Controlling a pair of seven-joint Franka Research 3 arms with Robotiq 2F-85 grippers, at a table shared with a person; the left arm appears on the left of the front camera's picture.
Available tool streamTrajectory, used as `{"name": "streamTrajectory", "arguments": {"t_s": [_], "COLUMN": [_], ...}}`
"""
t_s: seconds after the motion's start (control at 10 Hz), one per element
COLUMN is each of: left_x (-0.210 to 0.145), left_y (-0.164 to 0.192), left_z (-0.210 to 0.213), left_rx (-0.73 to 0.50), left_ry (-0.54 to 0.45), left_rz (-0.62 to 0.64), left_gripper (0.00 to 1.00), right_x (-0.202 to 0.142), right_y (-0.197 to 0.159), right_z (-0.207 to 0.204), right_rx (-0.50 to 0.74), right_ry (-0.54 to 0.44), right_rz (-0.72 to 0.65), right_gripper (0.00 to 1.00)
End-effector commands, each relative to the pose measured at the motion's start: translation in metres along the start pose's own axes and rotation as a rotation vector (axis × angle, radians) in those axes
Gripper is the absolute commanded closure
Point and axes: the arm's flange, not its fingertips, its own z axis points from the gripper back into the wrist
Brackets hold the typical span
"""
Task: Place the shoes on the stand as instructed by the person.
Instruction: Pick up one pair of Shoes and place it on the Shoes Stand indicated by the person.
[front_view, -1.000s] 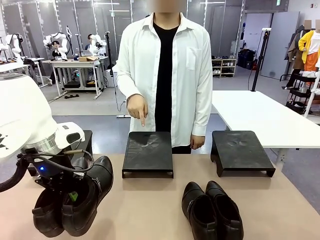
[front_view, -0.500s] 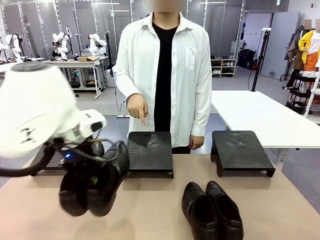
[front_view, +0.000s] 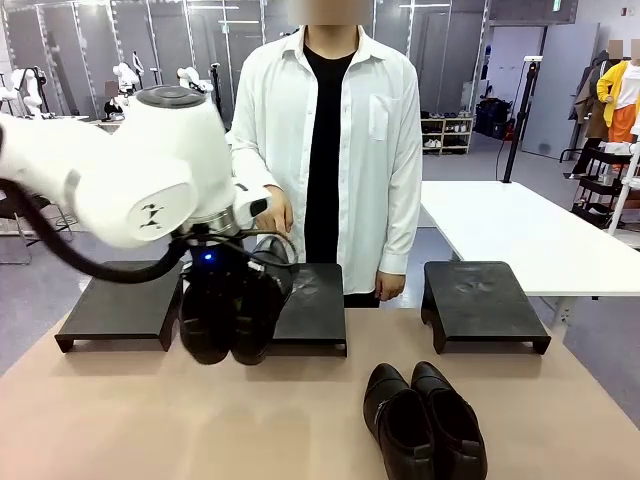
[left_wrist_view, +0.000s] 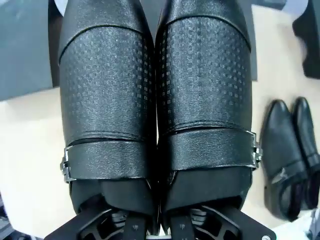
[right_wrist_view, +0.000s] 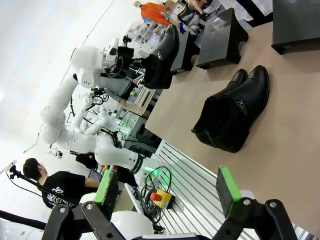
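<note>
left tool (left_wrist_view: 159, 222): pinched on one pair of shoes (front_view: 230, 322), aloft at centre left, before the middle stand (front_view: 318, 300)
right tool (right_wrist_view: 167, 192): spread, empty
other pair (front_view: 422, 420): on the table (front_view: 120, 420), lower right
done: no pair on a stand yet
to do: likely setting both pairs down

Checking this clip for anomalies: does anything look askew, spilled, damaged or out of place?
Nothing stands out. The left gripper holds one pair of glossy black leather shoes, side by side, in the air; the other black pair lies neatly on the tan tabletop.
</note>
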Motion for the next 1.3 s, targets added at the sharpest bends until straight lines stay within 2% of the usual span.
{"name": "streamTrajectory", "arguments": {"t_s": [0.0, 0.2, 0.4, 0.8, 1.2], "left_x": [0.038, 0.063, 0.081, 0.097, 0.119], "left_y": [-0.036, -0.056, -0.071, -0.081, -0.082], "left_z": [-0.005, -0.022, -0.049, -0.077, -0.097], "left_rx": [0.052, 0.096, 0.097, 0.063, 0.065], "left_ry": [-0.045, -0.083, -0.066, -0.145, -0.171], "left_rz": [0.005, 0.027, 0.004, -0.06, -0.042], "left_gripper": [0.9, 0.9, 0.9, 0.9, 0.9], "right_x": [0.0, 0.0, 0.0, 0.0, 0.0], "right_y": [0.001, 0.001, 0.001, 0.001, 0.001], "right_z": [0.0, 0.0, 0.0, 0.0, 0.0], "right_rx": [0.005, 0.005, 0.005, 0.005, 0.005], "right_ry": [-0.006, -0.006, -0.006, -0.006, -0.006], "right_rz": [0.019, 0.019, 0.019, 0.019, 0.019], "right_gripper": [0.0, 0.0, 0.0, 0.0, 0.0]}}
